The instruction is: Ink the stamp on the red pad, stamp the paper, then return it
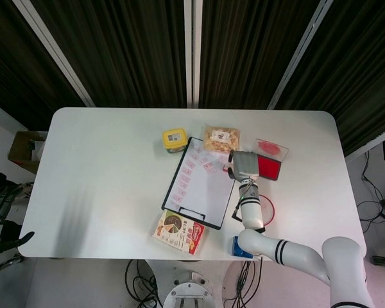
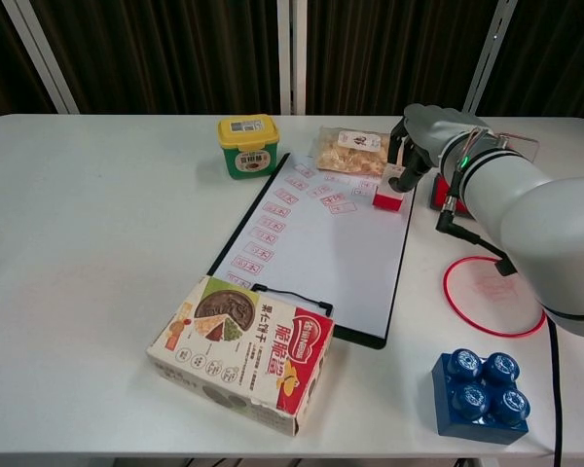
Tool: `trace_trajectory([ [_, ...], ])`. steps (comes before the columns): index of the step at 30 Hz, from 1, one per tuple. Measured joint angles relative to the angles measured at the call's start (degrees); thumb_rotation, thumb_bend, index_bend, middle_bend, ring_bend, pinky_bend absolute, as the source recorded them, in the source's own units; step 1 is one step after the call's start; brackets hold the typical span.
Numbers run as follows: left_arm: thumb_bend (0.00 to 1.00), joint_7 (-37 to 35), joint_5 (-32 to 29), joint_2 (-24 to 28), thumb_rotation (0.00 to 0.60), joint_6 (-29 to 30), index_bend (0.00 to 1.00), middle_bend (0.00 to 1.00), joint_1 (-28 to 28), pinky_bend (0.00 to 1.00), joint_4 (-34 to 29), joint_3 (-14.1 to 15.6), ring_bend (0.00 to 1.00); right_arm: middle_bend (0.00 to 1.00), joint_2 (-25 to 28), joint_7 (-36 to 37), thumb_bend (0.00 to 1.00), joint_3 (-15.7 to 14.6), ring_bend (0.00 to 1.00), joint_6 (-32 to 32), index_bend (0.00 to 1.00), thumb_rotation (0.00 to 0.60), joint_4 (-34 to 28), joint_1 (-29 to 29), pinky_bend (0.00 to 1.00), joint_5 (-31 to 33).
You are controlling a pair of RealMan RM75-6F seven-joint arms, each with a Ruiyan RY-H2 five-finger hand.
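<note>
Resting on the upper right part of the paper (image 2: 316,248), the stamp (image 2: 388,198) is showing as a small red block with a pale top, touching the sheet near the clipboard's right edge. The paper is lying on a black-rimmed clipboard (image 2: 365,337) in the middle of the white surface (image 2: 97,243), and it is carrying two slanting rows of small red stamp marks running toward its upper corner. The red ink pad (image 1: 268,168) is sitting just beside the clipboard toward the surface's right edge, partly hidden behind the arm in the chest view.

The right hand (image 2: 416,146) is reaching in from the right, bent downward over the stamp, with its dark fingers (image 2: 401,156) closing around the top of the block and gripping it. In the head view the same hand (image 1: 245,165) is appearing as a grey block over the clipboard's right edge, between paper and pad. The left hand (image 1: 1,215) is hanging off the surface's left edge, well apart from everything; only a few dark fingers are showing, spread apart with nothing visible in them.

A red ring (image 2: 493,296) is lying near the front right corner.
</note>
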Motion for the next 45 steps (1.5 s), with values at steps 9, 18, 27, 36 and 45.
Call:
trace_trajectory([
  [9, 0.0, -0.22, -0.01, -0.18, 0.6, -0.05, 0.1, 0.09, 0.1, 0.16, 0.32, 0.13, 0.07, 0.8, -0.95, 0.18, 0.53, -0.14, 0.98, -0.48, 0.93, 0.6, 1.41, 0.17, 1.0, -0.17],
  [18, 0.0, -0.38, -0.19, -0.16, 0.6, -0.2, 0.1, 0.09, 0.07, 0.16, 0.45, 0.06, 0.07, 0.8, -2.02, -0.02, 0.53, -0.43, 0.98, -1.24, 0.93, 0.6, 3.37, 0.27, 1.0, -0.13],
  [27, 0.0, -0.56, -0.3, -0.09, 0.6, -0.23, 0.1, 0.09, 0.03, 0.16, 0.57, -0.03, 0.07, 0.8, -2.97, -0.22, 0.53, -0.68, 0.98, -1.97, 0.93, 0.6, 5.02, 0.24, 1.0, -0.21],
  [36, 0.0, -0.69, -0.46, 0.03, 0.6, -0.13, 0.1, 0.09, 0.11, 0.16, 0.67, -0.13, 0.07, 0.8, -3.76, -0.27, 0.53, -0.64, 0.98, -2.73, 0.93, 0.6, 6.58, 0.23, 1.0, -0.49],
  [45, 0.0, -0.57, -0.45, 0.2, 0.6, -0.1, 0.1, 0.09, 0.12, 0.16, 0.48, -0.15, 0.07, 0.8, -3.66, -0.23, 0.53, -0.41, 0.98, -2.66, 0.93, 0.6, 6.45, 0.0, 1.0, -1.07],
])
